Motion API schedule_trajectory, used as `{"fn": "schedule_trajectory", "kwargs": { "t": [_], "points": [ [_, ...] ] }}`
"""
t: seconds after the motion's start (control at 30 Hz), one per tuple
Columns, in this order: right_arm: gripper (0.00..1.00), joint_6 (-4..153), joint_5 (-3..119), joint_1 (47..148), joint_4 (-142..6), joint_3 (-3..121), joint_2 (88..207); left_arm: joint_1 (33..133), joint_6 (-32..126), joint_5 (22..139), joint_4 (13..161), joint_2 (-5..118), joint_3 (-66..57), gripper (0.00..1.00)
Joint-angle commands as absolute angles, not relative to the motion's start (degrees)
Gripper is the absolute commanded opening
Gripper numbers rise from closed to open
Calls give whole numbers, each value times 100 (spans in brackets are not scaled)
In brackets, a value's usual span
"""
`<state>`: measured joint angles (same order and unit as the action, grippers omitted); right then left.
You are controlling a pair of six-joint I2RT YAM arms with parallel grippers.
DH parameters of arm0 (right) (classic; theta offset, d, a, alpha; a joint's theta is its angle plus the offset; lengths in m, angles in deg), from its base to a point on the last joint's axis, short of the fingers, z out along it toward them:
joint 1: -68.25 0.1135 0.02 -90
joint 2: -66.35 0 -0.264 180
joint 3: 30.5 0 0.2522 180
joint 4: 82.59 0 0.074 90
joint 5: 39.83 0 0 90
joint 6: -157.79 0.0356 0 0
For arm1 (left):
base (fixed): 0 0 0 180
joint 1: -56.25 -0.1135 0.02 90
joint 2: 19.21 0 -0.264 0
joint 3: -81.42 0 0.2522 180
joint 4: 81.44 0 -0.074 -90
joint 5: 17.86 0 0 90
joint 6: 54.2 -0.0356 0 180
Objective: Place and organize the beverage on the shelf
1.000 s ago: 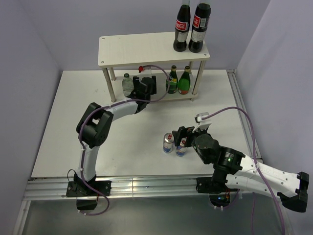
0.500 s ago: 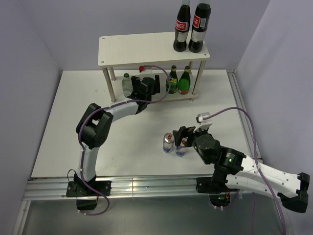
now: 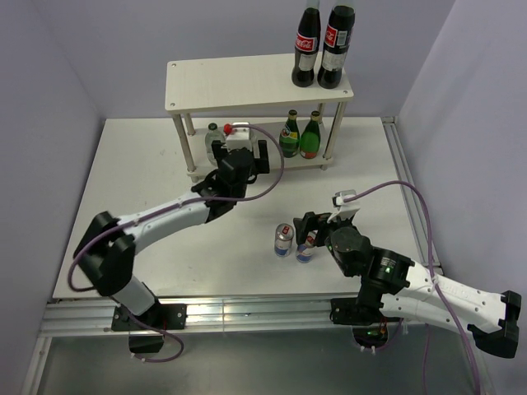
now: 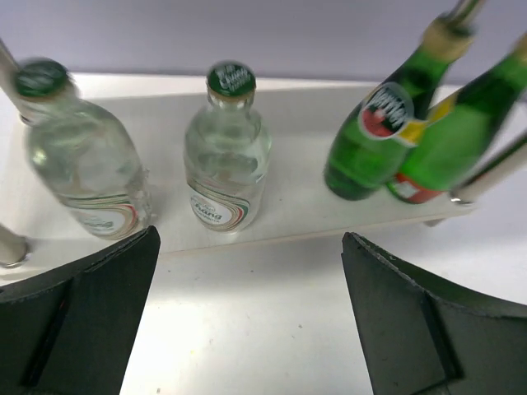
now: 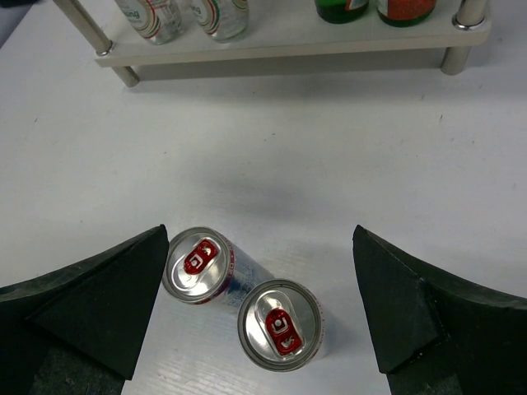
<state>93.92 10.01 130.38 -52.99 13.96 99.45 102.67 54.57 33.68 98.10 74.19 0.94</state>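
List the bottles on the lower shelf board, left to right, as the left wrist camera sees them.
leftmost clear green-capped bottle → second clear green-capped bottle → tilted-looking dark green bottle → far-right dark green bottle, partly behind the one before it. All four stand on the lower shelf board.

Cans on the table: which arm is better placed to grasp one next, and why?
Right. The right gripper hovers open over the two cans; the left gripper is off at the shelf, facing stored bottles.
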Motion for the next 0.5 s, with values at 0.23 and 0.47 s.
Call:
{"fn": "schedule_trajectory", "kwargs": {
  "t": [0.23,0.47],
  "points": [
    [100,9627,623,13074,-5152,1464,9940,10994,6023,3758,8796,5348,1420,99],
    [100,10330,842,13083,-4361,1631,9580,12453,6647,3935,10165,4759,3564,99]
  ]
}}
